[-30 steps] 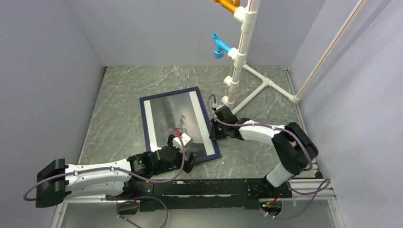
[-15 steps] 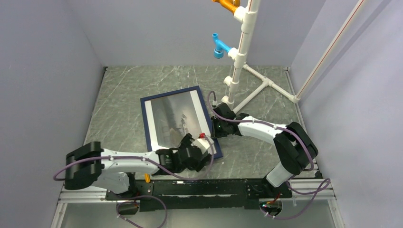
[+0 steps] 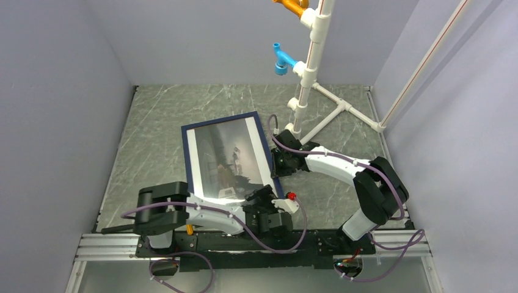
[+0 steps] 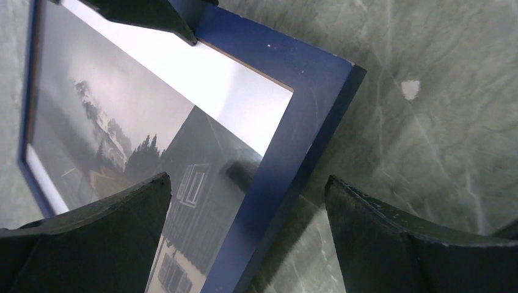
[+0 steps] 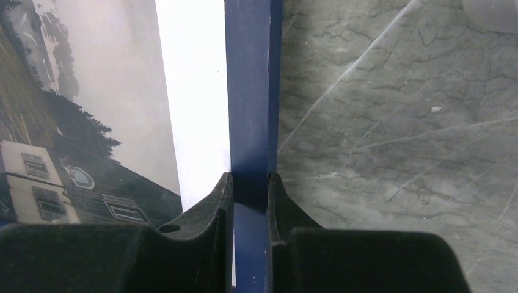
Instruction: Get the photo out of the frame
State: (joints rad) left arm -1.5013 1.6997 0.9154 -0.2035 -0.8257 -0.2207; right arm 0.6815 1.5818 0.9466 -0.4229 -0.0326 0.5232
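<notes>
Frame [image 3: 218,119], navy, on table [image 3: 171,110], centre; photo [image 3: 226,155] inside. Right gripper [image 5: 250,189] clamped on right rail. Left gripper [image 4: 247,201] agape, straddling near-right corner. Probably light, stiff, glossy-faced: hold by rails.

— What is hidden from above?
— My left gripper [image 3: 266,199] covers the near edge of the frame [image 3: 266,148].
— And up close?
— My right gripper [image 5: 249,178] hides some of the white border beside the rail it pinches. The photo [image 5: 91,91] runs off both wrist views.
</notes>
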